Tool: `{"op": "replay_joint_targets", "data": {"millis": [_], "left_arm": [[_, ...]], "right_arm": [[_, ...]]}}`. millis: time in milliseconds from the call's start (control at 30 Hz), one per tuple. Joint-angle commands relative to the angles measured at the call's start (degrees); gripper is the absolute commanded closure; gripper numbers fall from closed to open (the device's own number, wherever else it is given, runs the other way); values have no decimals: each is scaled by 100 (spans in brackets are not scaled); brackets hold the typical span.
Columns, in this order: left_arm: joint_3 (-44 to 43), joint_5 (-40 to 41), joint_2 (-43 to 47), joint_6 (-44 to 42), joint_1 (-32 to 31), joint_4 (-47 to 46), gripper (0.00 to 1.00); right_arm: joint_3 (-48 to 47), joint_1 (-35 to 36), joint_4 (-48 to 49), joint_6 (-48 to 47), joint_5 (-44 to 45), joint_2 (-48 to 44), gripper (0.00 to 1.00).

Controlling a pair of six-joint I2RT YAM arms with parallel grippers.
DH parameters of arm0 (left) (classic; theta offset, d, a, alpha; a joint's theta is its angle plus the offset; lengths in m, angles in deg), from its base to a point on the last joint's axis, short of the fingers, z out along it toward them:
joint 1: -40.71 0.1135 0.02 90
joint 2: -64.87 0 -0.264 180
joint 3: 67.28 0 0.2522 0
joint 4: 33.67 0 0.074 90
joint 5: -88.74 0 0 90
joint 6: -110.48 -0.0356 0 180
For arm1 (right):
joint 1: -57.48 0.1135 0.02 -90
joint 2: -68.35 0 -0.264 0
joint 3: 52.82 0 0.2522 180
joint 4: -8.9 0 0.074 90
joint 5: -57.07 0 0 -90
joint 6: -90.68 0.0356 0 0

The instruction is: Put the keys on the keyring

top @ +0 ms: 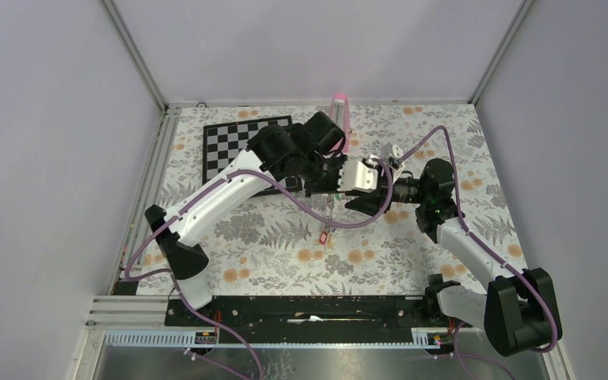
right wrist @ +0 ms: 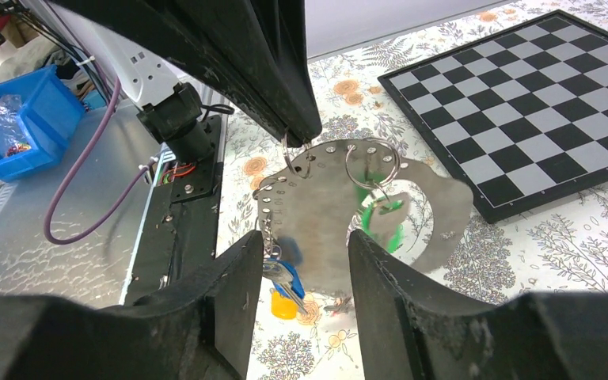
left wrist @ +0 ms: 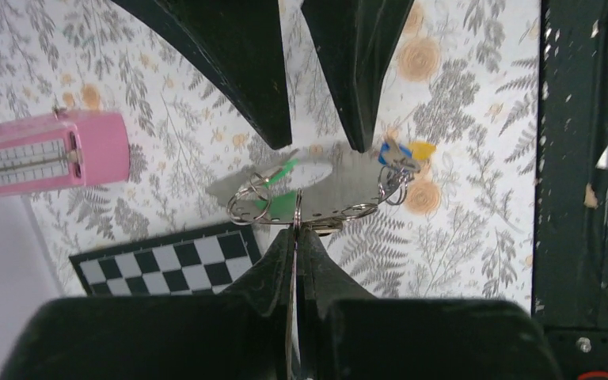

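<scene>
Holding the keyring [right wrist: 317, 206] by its rim in my left tool [left wrist: 297, 231], clamped shut, just off the right edge of the chessboard [right wrist: 522, 103], I see it face-on straight ahead of my right tool [right wrist: 306, 245], whose jaws stand apart, with the blue key [right wrist: 285, 277] hanging beside one finger.

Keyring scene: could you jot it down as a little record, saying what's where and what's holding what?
keyring: flat shiny plate with holes along its rim, held up off the table
left claw: shut on the keyring's edge
right claw: open, both fingers short of the keyring's flat face
keys: blue and yellow pair dangling from one small ring; green tag on another
also there: chessboard, pink box
</scene>
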Motion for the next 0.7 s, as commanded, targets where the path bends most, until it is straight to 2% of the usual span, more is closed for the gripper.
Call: {"op": "replay_joint_targets", "data": {"millis": [0,167,367,533,667], "left_arm": [[-539,1122,-370,-211,-243,920,100],[-573,1615,-602,-113,-428,1280,100],[-591,1648,-613,-96,-521,1304,100],[-406,2098,-622,-101,-584,1356,100],[-354,2028,-593,-105,-585,1303,100]], "right_arm": [[-141,-30,195,-98,-9,-69,49],[-125,-31,192,-126,-9,-55,49],[-109,-27,184,-133,-9,-6,49],[-107,-31,186,-150,-9,31,49],[-98,-31,182,-156,-17,63,49]]}}
